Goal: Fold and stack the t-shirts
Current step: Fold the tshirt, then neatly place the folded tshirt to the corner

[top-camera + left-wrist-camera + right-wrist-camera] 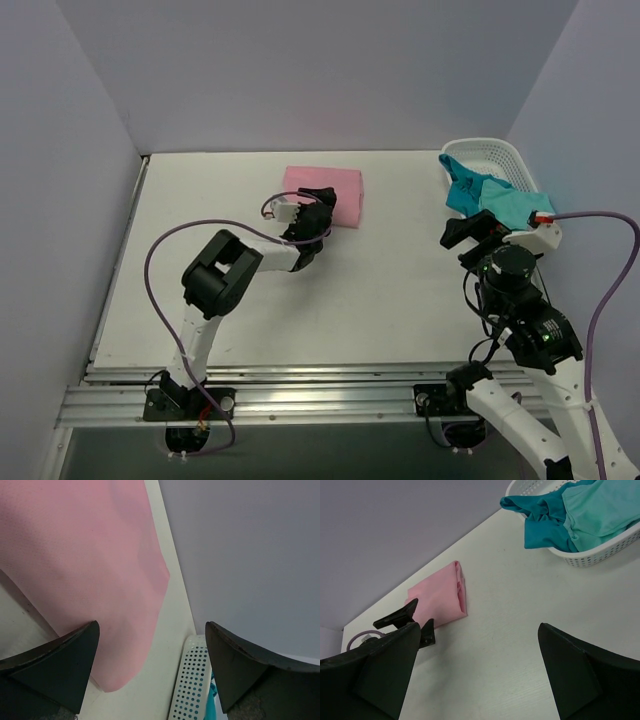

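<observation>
A folded light pink t-shirt [338, 195] [90, 555] [442, 597] lies flat at the back middle of the table. My left gripper [322, 215] [152, 670] hovers open at the shirt's near left edge, with nothing between its fingers. Teal [470, 192] [542, 522] and turquoise [515, 205] [600, 510] t-shirts lie crumpled in the white basket [495, 152] [600, 550] at the back right, and the teal one hangs over the rim. My right gripper [468, 232] [477, 670] stands open and empty over bare table, just in front of the basket.
Grey walls close in the table on the left, back and right. The white basket [192, 680] sits against the right wall. The white tabletop [390, 290] stretches between the pink shirt and the arm bases. In the right wrist view the left gripper [405, 620] shows beside the pink shirt.
</observation>
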Robot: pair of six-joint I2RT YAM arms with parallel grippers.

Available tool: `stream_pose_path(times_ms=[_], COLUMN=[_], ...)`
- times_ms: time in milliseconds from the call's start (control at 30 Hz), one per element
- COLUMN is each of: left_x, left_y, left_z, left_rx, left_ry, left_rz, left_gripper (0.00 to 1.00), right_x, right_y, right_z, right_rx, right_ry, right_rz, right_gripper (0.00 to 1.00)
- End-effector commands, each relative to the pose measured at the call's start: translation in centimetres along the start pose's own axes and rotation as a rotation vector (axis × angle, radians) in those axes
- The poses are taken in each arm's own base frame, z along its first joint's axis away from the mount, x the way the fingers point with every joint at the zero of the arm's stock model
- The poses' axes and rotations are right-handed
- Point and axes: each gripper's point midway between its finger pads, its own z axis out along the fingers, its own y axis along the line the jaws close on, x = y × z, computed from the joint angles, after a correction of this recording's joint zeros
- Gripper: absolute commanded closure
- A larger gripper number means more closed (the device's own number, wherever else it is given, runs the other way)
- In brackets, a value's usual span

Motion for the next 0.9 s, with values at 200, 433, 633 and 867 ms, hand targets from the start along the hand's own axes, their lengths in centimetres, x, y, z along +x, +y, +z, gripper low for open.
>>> stream_pose_path(times_ms=[200, 433, 633, 867], left_x=[-0.4, 0.9, 0.9, 0.3], left_y=[0.2, 3.0, 4.7, 6.2], left_z=[-4.2, -1.4, 1.2, 1.2], left_rx=[-0.108, -0.212, -0.295, -0.390], left_ry=[-0.027, 0.012, 0.005, 0.006], left_rz=[0.006, -0.085, -0.105, -0.046], left_gripper=[0.04, 0.02, 0.00, 0.07], right_x=[-1.9, -2.2, -3.5, -4.0], right_y=[-0.4, -0.6, -1.2, -1.1], right_z=[-0.4, -0.8, -1.7, -1.8], right_rx=[0.026, 0.025, 0.040, 0.045], right_ry=[-0.071, -0.079, -0.117, -0.134], right_rz=[-0.005, -0.008, -0.010, -0.011], right_gripper=[0.00, 0.00, 0.00, 0.00])
